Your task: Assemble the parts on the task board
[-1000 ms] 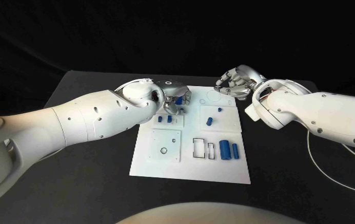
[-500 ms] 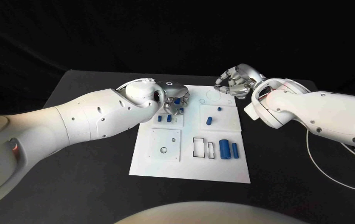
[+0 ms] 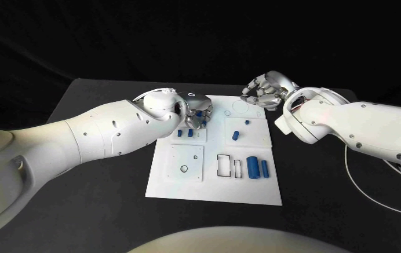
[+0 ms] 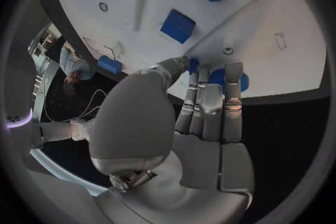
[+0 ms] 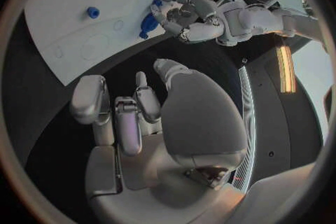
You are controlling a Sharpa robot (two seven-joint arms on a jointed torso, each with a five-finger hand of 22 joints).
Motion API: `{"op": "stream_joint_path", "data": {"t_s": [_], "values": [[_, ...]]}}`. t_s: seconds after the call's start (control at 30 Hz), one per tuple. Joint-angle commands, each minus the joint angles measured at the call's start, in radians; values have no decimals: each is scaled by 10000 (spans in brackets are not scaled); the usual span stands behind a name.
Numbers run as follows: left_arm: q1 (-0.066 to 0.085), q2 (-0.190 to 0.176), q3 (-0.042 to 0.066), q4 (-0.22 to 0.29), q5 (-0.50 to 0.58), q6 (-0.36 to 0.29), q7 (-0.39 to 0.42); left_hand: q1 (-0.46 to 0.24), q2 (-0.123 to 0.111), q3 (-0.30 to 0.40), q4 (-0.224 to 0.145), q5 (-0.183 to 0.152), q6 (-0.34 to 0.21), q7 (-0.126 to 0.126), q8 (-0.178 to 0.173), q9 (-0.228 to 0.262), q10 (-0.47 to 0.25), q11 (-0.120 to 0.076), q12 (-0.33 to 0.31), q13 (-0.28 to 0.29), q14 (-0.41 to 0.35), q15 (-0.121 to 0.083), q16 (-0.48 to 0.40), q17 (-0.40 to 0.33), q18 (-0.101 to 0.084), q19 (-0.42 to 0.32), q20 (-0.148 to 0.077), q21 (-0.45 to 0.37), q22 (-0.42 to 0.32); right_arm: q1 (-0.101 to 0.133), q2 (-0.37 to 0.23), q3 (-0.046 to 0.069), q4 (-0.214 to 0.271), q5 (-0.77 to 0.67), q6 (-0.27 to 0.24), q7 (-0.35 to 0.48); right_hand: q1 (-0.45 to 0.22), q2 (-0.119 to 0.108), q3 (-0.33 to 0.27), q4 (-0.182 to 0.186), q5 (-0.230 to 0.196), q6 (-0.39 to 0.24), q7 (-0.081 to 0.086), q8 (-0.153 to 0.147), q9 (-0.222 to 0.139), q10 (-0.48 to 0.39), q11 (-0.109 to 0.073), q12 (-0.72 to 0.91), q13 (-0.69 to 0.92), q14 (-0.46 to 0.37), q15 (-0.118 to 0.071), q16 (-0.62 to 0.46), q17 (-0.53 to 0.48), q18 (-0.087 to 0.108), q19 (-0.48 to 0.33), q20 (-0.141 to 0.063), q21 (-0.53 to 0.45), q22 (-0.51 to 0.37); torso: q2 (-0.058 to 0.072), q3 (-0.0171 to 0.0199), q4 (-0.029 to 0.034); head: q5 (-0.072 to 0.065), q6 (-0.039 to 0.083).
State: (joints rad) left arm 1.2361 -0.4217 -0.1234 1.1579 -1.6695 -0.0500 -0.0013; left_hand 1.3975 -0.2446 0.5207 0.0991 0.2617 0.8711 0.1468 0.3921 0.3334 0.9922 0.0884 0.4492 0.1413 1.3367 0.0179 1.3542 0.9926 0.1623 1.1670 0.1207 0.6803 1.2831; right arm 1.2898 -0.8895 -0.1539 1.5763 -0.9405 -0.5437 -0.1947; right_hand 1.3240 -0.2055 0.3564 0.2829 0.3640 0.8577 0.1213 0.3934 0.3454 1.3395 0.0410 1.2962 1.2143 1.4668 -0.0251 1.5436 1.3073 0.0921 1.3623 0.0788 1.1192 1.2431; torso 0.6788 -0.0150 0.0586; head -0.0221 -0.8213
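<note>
Task board (image 3: pixel 215 189) white, w/ thin black outlines of rectangles and circles. Parts blue: two cylinders lying flat near right, small pieces (image 3: pixel 237 135) mid, more under left hand (image 3: pixel 197 116). Table (image 3: pixel 100 166) black, backdrop black. Both hands silver, incl. right hand (image 3: pixel 266 92); arms white. Left hand's fingers (image 4: pixel 210 102) silver-grey on a blue part (image 4: pixel 223 79).

The task board (image 3: pixel 215 179) lies in the middle of the counter (image 3: pixel 100 195), its long side running away from the robot. The left hand (image 3: pixel 199 116) is over the board's far left part, where several parts (image 3: pixel 189 133) lie, while the right hand (image 3: pixel 266 94) hangs beyond the board's far right corner. Two parts (image 3: pixel 254 169) lie side by side near the board's near right edge, with another part (image 3: pixel 237 135) behind them, mid-board.
</note>
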Motion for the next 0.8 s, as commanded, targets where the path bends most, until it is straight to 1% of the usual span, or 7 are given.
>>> {"op": "stream_joint_path", "data": {"t_s": [0.03, 0.23, 0.4, 0.43, 0.6, 0.67, 0.8], "values": [[-95, 24, -41, -45, 81, 342, -74, -36, 119, 81, 3, -58, 92, 17, -52, -11, 93, 0, -52, -36, 76, 1, 89, 47, -26, 86, 13, 103, 57, -5, 14, 0, 17, -127, 19, 17, -55, -76, 80, -4, 35, 11, 19, -68, 10, -34, -9, -58, -1, 842, -36, -39, 1814, 148, -86, -10, -60, -3, -7, 10, 9, -17, -12], [-117, 27, -39, -90, 145, 321, -55, -40, 277, 219, -140, -108, 344, -55, -83, 18, 499, -92, -136, -73, 379, -65, 365, 473, -104, 388, -26, 751, 380, -5, 23, 0, 11, -127, 27, 25, -60, -76, 96, -2, 44, 25, 17, -67, 15, -17, -10, -48, 12, 842, -38, -39, 1816, 147, -84, -11, -60, -1, -11, 14, 12, -14, -26], [-121, 20, -38, -101, 172, 172, -65, 22, 555, 383, -396, -395, 859, -187, -10, 152, 1058, -249, -244, -60, 764, -196, 685, 1060, -214, 749, -140, 1535, 758, -6, 42, 0, -6, -127, 32, 35, -60, -76, 96, -2, 44, 25, 17, -67, 15, -17, -10, -48, 12, 842, -38, -39, 1816, 147, -84, -11, -60, -1, -12, 13, 15, -7, -21], [-122, 18, -38, -102, 183, 127, -60, 64, 623, 424, -495, -539, 994, -209, 16, 199, 1209, -290, -257, -37, 901, -242, 794, 1310, -252, 865, -178, 1777, 862, -7, 44, 0, -9, -127, 33, 37, -60, -76, 96, -2, 44, 25, 17, -67, 15, -17, -10, -48, 12, 842, -38, -39, 1816, 147, -84, -11, -60, -1, -12, 15, 15, -2, -18], [-129, -22, -23, -75, 224, -321, -16, 119, 711, 554, -717, -648, 1128, -219, -25, 267, 1366, -338, -383, -18, 981, -282, 836, 1351, -271, 924, -240, 1915, 975, -7, 46, 0, -11, -127, 42, 36, -60, -76, 96, -2, 44, 25, 17, -67, 15, -17, -10, -48, 12, 842, -38, -39, 1816, 147, -84, -11, -60, -1, -11, 7, 10, 2, -3], [-136, -74, 10, -36, 232, -547, -3, 91, 688, 668, -860, -621, 1039, -175, -160, 270, 1337, -292, -584, -50, 885, -264, 720, 1053, -274, 889, -236, 1881, 1015, -8, 46, 0, -14, -127, 54, 28, -53, -75, 132, -12, 54, 54, 8, -61, 27, -9, -18, -55, 2, 841, -42, -43, 1809, 152, -92, -13, -86, -14, -5, 1, 9, -2, 13], [-144, -234, 103, 106, 290, -840, 31, 51, 645, 693, -924, -634, 1029, -163, -206, 280, 1363, -280, -658, -55, 884, -258, 710, 1037, -278, 891, -231, 1904, 1041, -10, 42, 0, -23, -127, 72, 15, -53, -75, 132, -12, 54, 54, 8, -61, 27, -9, -18, -55, 2, 841, -42, -43, 1809, 152, -92, -13, -86, -14, -16, -6, 7, -6, 19]]}}
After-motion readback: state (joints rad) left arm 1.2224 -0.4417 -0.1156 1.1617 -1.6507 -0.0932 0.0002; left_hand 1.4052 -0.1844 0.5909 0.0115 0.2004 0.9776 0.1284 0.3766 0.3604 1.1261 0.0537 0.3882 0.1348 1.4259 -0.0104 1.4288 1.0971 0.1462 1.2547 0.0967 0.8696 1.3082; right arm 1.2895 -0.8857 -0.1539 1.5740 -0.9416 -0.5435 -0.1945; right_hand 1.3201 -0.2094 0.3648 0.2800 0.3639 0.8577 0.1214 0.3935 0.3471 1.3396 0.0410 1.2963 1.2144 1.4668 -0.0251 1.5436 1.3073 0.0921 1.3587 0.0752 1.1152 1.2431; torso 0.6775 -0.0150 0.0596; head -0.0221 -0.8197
